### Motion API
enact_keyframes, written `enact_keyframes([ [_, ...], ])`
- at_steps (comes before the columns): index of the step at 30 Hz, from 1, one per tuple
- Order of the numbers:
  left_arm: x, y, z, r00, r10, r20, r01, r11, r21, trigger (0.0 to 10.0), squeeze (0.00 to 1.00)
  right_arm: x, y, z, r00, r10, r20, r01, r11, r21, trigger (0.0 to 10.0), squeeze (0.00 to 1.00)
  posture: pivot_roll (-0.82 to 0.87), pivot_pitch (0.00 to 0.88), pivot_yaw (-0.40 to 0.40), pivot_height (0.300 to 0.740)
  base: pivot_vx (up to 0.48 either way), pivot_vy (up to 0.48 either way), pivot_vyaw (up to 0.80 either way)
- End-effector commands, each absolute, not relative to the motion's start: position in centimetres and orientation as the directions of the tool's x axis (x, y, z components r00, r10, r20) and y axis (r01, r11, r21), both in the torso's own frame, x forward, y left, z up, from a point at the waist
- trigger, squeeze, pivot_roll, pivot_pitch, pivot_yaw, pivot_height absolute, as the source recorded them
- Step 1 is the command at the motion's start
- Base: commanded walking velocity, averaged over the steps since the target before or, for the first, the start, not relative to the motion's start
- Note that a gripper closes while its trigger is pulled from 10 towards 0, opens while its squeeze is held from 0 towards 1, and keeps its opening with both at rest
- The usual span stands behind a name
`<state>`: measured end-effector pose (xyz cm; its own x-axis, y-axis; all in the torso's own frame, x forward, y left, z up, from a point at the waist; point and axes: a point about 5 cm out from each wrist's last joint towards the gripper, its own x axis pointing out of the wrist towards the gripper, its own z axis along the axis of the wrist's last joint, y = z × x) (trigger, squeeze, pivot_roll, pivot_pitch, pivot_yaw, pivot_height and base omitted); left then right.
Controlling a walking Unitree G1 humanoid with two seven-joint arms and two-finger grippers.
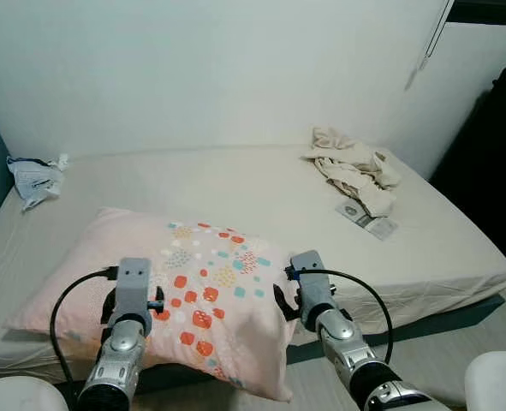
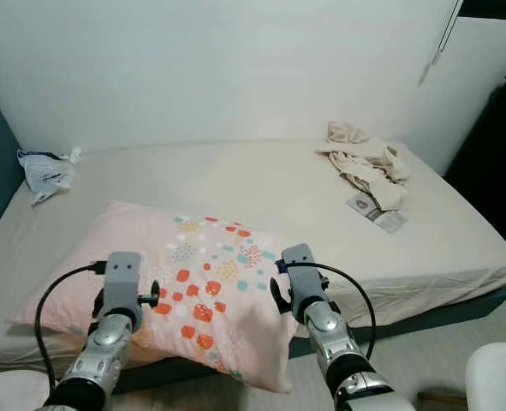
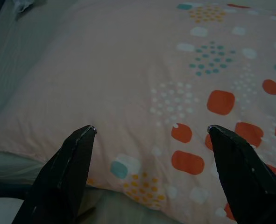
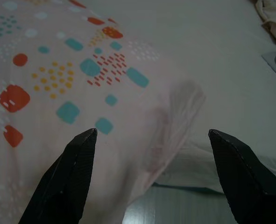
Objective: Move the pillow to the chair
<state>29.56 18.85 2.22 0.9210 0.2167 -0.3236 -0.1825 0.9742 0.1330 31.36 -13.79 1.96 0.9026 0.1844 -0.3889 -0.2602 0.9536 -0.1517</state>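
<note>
A wide bed (image 1: pixel 261 193) with a plain cream fitted sheet over a dark teal base runs along a bare white wall, with pale wood-look floor at its near side. The large, soft pink pillow (image 1: pixel 193 291), printed with orange, teal and yellow spots and squares, lies on the bed's near edge, one corner drooping over the side toward the floor. Well beyond the pillow, by the far corner of the bed, sits a crumpled heap of beige cloth (image 1: pixel 353 167), and just on the pillow's side of that heap lie two small flat printed packets (image 1: pixel 366 219). Across the bed from the heap, far from the pillow against the teal panel, rests a crumpled white and blue plastic bag (image 1: pixel 35 178).

The head views take in the whole bed, the heap and the bag, and both silver arms reaching toward the pillow with black cables looped at their wrists. The wrist views come in close on the pillow's fabric: the left one shows the printed top and the pillow's edge against the sheet, the right one shows the pillow's gathered corner, the sheet past it, a strip of floor below, and a scrap of the beige cloth.

The left hand (image 3: pixel 152 140) is spread wide, its two black fingers (image 3: pixel 67 168) hovering over the pillow's near part and holding nothing. The right hand (image 4: pixel 152 140) is equally spread, poised over the pillow's right edge, also holding nothing.
</note>
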Motion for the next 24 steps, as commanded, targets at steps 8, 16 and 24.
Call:
enact_keyframes([
  [8, 29.9, 17.7, 2.2, 0.931, 0.161, -0.328, -0.120, 0.982, 0.144, 10.0, 0.00, 31.0, -14.2, 1.6, 0.906, 0.168, -0.388, -0.227, 0.968, -0.112, 10.0, 0.00, 0.01, 0.000, -0.084, 0.740, 0.000, 0.000, 0.00],
  [16, 29.5, 18.2, 1.8, 0.918, 0.191, -0.348, -0.149, 0.978, 0.144, 10.0, 0.00, 30.6, -13.9, 1.3, 0.900, 0.191, -0.393, -0.255, 0.960, -0.118, 10.0, 0.00, -0.01, 0.000, -0.059, 0.740, 0.000, 0.000, 0.00],
  [24, 29.7, 17.1, 2.0, 0.938, 0.111, -0.328, -0.057, 0.984, 0.172, 10.0, 0.00, 29.9, -13.9, 0.7, 0.906, 0.163, -0.390, -0.210, 0.975, -0.079, 10.0, 0.00, -0.03, 0.000, -0.045, 0.740, 0.000, 0.000, 0.00],
])
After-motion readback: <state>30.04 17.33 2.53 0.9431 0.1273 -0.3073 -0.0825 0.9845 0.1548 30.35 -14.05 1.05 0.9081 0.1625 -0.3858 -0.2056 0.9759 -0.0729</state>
